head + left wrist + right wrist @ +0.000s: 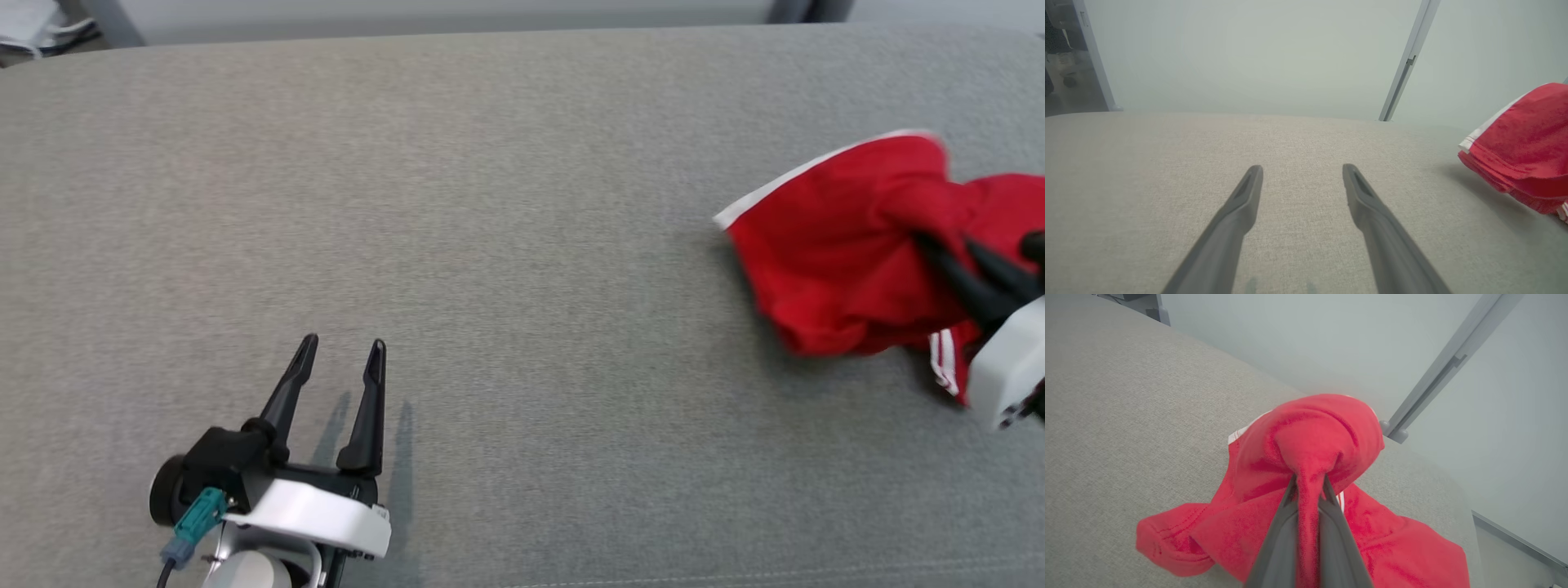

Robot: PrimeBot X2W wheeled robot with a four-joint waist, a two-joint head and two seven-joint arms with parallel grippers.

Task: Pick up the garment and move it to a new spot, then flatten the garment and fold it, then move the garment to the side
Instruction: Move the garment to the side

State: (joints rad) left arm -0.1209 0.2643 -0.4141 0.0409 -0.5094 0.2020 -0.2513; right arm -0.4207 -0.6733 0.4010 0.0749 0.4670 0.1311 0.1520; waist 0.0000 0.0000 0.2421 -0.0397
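At far right, garment (833, 245), white-edged end leftward.

One red garment (833, 253) on a grey fabric-covered surface (490, 204)
The garment, white-trimmed, sits bunched at the surface's right side in the head view, its lower folds resting on the woven cloth; a stitched seam runs along the near edge.

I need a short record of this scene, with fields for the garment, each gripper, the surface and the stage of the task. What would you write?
garment: red with white trim, bunched, at the right of the head view
right gripper: jaws shut on a fold of the garment
left gripper: jaws open, holding nothing, apart from the garment
surface: grey woven fabric, under the garment
stage: garment gripped, not yet flattened or folded
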